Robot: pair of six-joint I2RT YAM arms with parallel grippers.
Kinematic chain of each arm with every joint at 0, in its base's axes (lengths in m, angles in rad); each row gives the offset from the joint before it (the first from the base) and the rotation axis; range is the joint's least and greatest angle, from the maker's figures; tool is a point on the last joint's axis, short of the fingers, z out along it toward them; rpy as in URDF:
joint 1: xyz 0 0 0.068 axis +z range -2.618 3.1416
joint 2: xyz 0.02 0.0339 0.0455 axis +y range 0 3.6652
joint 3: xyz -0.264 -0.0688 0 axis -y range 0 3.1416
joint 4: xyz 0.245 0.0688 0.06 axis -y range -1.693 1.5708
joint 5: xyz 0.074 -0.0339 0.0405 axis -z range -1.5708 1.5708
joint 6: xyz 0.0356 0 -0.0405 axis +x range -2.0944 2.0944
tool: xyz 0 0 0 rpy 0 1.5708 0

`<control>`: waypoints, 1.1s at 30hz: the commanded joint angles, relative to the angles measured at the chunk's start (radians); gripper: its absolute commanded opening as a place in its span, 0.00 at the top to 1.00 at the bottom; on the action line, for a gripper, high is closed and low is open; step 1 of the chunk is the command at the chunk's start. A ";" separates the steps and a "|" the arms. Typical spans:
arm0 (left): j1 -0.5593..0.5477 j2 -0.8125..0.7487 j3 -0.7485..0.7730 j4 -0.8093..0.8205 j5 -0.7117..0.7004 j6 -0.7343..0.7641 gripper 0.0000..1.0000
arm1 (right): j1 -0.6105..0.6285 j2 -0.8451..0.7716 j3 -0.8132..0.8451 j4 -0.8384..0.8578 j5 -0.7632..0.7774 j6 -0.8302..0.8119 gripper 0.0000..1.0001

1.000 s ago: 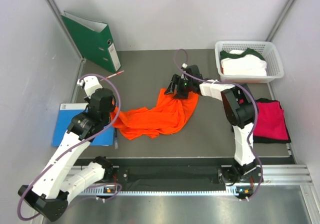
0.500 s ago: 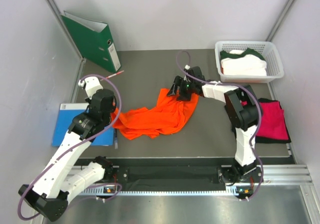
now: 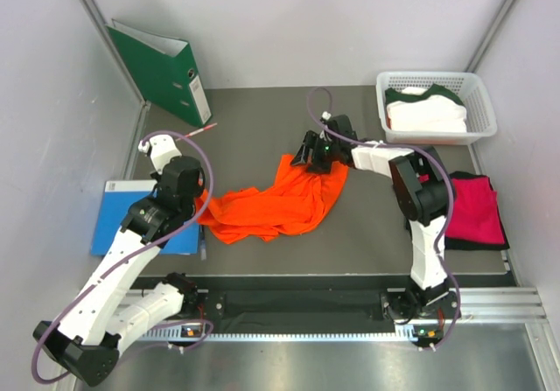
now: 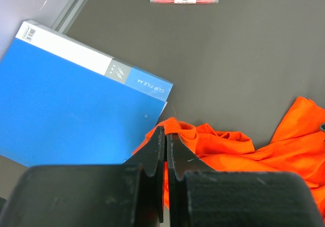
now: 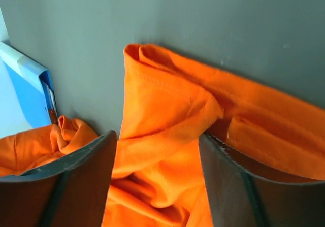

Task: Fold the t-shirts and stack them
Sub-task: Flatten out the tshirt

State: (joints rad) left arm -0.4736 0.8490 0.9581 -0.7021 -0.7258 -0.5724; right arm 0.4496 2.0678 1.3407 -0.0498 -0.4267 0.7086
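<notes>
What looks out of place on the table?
Orange t-shirt lies crumpled, not flat, its left end held up in my left gripper. A red pen lies loose near the green binder.

Top external: high over the near edge, looking down on the whole table (image 3: 254, 124). Wrist views: close, low. All three share the orange t-shirt (image 4: 228, 151) and blue folder (image 4: 61, 110).

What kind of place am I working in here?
Likely a lab test cell rather than a home: plain grey partition walls enclose a dark grey tabletop, with an aluminium mounting rail along its near edge.
</notes>
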 commanded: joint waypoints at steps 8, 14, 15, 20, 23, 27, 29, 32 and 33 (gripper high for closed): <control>0.003 0.010 0.001 0.046 -0.007 0.002 1.00 | 0.008 0.112 0.121 0.024 0.026 0.022 0.97; 0.004 0.005 0.031 0.033 -0.021 0.016 1.00 | 0.008 -0.040 0.028 0.091 0.100 -0.001 1.00; 0.006 0.005 0.037 0.032 -0.023 0.019 1.00 | 0.006 -0.069 0.023 0.090 0.126 -0.011 1.00; 0.006 0.010 0.077 0.035 -0.041 0.048 1.00 | -0.015 -0.306 -0.027 0.081 0.247 -0.093 1.00; 0.004 0.010 0.090 0.059 -0.047 0.071 1.00 | -0.032 -0.423 -0.037 0.051 0.339 -0.148 1.00; 0.006 0.027 0.114 0.095 -0.044 0.098 1.00 | -0.055 -0.526 -0.038 -0.025 0.422 -0.204 1.00; 0.004 0.036 0.142 0.107 -0.037 0.106 1.00 | -0.069 -0.581 -0.046 -0.042 0.427 -0.224 1.00; 0.006 0.042 0.174 0.141 -0.018 0.126 1.00 | -0.077 -0.672 -0.072 -0.059 0.477 -0.248 1.00; 0.006 0.042 0.183 0.150 -0.015 0.132 1.00 | -0.077 -0.722 -0.078 -0.064 0.502 -0.256 1.00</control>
State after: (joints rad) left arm -0.4721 0.8921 1.0691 -0.6548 -0.7464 -0.4835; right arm 0.3817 1.4666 1.2926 -0.0696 -0.0242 0.5209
